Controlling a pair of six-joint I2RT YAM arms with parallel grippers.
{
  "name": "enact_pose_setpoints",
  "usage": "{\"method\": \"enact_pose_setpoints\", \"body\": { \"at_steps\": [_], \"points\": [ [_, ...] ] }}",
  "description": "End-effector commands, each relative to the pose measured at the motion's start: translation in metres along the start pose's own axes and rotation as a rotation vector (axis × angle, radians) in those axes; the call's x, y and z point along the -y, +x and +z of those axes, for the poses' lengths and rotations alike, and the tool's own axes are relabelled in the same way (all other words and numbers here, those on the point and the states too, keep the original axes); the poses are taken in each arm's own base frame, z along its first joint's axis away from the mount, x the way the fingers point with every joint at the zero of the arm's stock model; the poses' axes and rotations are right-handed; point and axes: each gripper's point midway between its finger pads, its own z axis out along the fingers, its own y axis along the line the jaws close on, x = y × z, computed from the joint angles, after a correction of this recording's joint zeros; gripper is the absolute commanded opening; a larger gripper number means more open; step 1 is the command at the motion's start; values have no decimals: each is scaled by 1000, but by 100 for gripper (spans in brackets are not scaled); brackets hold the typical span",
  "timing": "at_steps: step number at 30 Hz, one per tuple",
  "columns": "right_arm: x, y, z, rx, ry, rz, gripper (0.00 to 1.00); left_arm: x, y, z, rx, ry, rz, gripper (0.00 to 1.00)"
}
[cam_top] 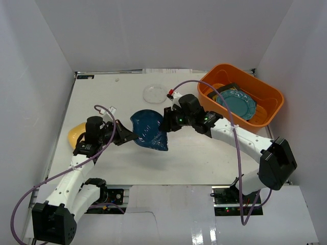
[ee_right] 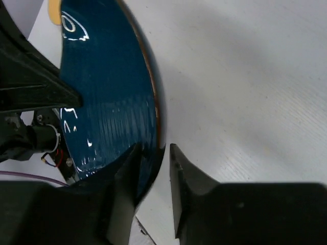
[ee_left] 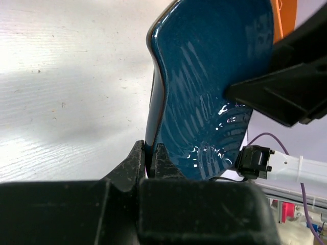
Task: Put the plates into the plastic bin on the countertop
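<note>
Dark-blue and glossy, the leaf-shaped plate (cam_top: 149,130) is held on its edge over the countertop (cam_top: 194,158), between the two arms and well apart from the plastic bin (cam_top: 270,92). Its lowest tip is hanging clear of the surface.

The left gripper (ee_left: 150,153) is clamping one end of the rim. In the left wrist view both fingers are pressing on the thin edge with no gap. The right gripper (ee_right: 154,149) is straddling the opposite end with its jaws narrow but not closed. One finger is lying against the blue face, while the other is standing a little off the back, with white table showing between.

I am judging that a handover is going on, from the left arm to the right one, which is nearer to the bin. The next move is asking the right fingers to close firmly on the rim before the left ones let go; otherwise the plate could swing or drop. Then the right arm should carry it over the orange rim and lower it beside the teal round plate (cam_top: 237,103) lying inside.

A small yellow plate (cam_top: 75,133) is waiting beside the left arm.
</note>
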Motion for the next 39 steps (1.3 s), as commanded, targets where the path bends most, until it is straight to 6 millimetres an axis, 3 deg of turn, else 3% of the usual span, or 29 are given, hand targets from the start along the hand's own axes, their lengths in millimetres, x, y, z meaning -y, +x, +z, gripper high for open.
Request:
{"method": "enact_pose_setpoints", "body": {
  "at_steps": [1,2,3,4,5,6,8,9,10,11,12,14,15,16,17,22,25,28,36,39],
  "points": [
    [-5,-25,3,101,-11,12,32,39,-3,-11,-16,176,120,1],
    [-8,-27,3,109,-22,17,12,37,0,-10,-28,174,119,12],
    [-9,-30,3,120,-24,20,8,36,0,-10,-27,166,121,21],
    [-9,-35,2,135,-16,27,8,35,-1,-10,-24,162,135,32],
    [-5,-43,-1,164,8,32,8,36,-2,-12,-18,158,144,57],
    [-1,-48,-4,181,21,38,8,37,-2,-13,-16,158,152,68],
    [6,-65,-18,233,39,68,8,41,-8,-18,4,148,190,87],
    [24,-81,-30,279,71,101,8,44,-9,-21,12,147,205,91],
    [29,-95,-46,325,72,125,8,45,-9,-23,11,138,212,95],
    [38,-104,-57,358,83,142,8,49,-11,-27,25,145,244,98],
    [68,-123,-80,424,137,179,8,54,-12,-31,27,159,265,98],
    [95,-144,-117,517,191,217,8,58,-9,-35,24,178,292,98],
    [135,-154,-147,582,278,268,8,61,-6,-39,22,199,322,98],
    [150,-160,-165,617,301,288,8,61,-3,-40,18,207,332,98],
    [188,-161,-195,670,386,344,8,60,0,-41,17,211,344,98],
    [279,-145,-257,745,558,512,8,46,9,-39,38,178,348,98],
    [323,-130,-264,734,615,597,8,47,10,-39,39,187,359,98],
    [347,-131,-265,725,636,623,8,46,14,-37,23,194,352,98],
    [376,-98,-239,613,663,706,8,40,11,-34,38,160,337,98],
    [381,-86,-236,582,684,726,15,31,6,-29,46,106,313,98]
  ]
}}
